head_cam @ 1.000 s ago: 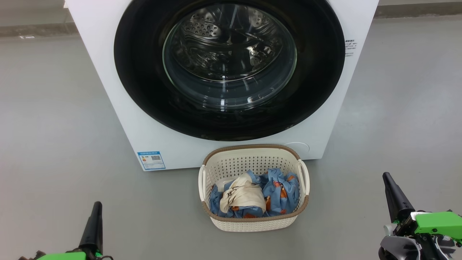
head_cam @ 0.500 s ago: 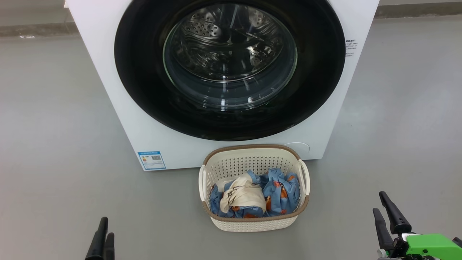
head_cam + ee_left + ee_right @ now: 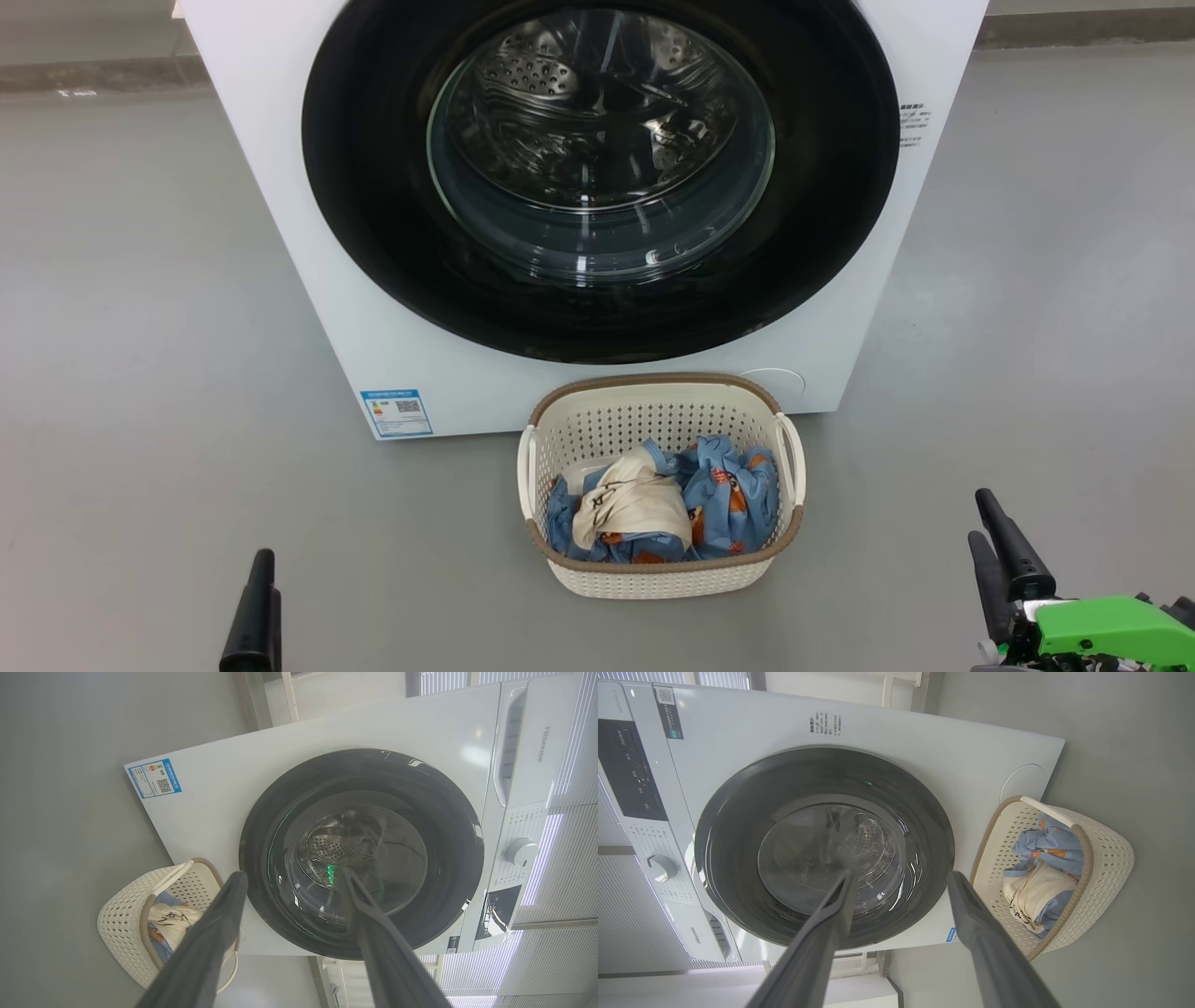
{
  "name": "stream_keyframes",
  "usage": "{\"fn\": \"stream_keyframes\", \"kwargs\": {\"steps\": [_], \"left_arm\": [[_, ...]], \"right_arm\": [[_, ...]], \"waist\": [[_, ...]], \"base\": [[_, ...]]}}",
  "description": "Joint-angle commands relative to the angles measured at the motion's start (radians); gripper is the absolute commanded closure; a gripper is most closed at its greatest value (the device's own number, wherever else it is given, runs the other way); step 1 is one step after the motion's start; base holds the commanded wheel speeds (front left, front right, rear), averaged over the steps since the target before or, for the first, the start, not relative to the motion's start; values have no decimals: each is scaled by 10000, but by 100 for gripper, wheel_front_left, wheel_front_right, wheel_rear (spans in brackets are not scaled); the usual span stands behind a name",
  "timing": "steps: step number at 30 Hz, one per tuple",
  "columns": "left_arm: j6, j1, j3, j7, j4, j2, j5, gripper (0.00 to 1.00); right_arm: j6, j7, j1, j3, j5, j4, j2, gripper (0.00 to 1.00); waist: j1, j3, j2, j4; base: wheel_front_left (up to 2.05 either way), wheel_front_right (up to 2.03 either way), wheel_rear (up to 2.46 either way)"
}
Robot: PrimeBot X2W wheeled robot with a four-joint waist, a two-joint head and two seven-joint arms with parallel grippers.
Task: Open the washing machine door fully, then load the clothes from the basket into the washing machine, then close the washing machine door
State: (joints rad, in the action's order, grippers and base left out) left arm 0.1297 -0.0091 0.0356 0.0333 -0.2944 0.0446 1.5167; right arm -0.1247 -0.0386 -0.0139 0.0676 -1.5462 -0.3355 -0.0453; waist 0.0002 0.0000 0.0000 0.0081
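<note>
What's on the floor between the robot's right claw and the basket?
Nothing. In the head view, the stretch of grey floor between the right claw and the basket is bare, and the open claw is well apart from the basket.

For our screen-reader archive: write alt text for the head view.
A white washer, its black-rimmed round door shut, stands behind a cream basket holding blue and cream clothes. The left pincer and right pincer show at the lower corners.

I'm looking at what seems a bare laundry corner, maybe a test room rather than a home. A white front-loading washing machine (image 3: pixel 280 233) stands on a plain grey floor (image 3: pixel 140 280), a basket (image 3: pixel 653 579) of clothes (image 3: pixel 728 495) before it and slatted blinds (image 3: pixel 574 858) behind.
</note>
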Motion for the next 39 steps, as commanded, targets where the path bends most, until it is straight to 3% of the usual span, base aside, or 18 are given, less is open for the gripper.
{"fn": "stream_keyframes", "kwargs": {"steps": [1, 22, 39], "left_arm": [[2, -286, 87, -112, 347, 142, -239, 0], [3, -296, -206, -712, 586, 368, -3113, 0], [5, -373, -229, -1148, 735, 434, -5354, 0]], "right_arm": [[-20, 93, -472, -68, 223, 302, -211, 0], [-28, 709, -605, -659, 3490, 327, -468, 0], [-34, 1156, -727, -1064, 5213, 211, -572, 0]], "waist": [[-1, -2, 0, 8], [-1, -42, 0, 102], [-1, -29, 0, 147]], "base": [[0, 0, 0], [0, 0, 0], [0, 0, 0]]}}
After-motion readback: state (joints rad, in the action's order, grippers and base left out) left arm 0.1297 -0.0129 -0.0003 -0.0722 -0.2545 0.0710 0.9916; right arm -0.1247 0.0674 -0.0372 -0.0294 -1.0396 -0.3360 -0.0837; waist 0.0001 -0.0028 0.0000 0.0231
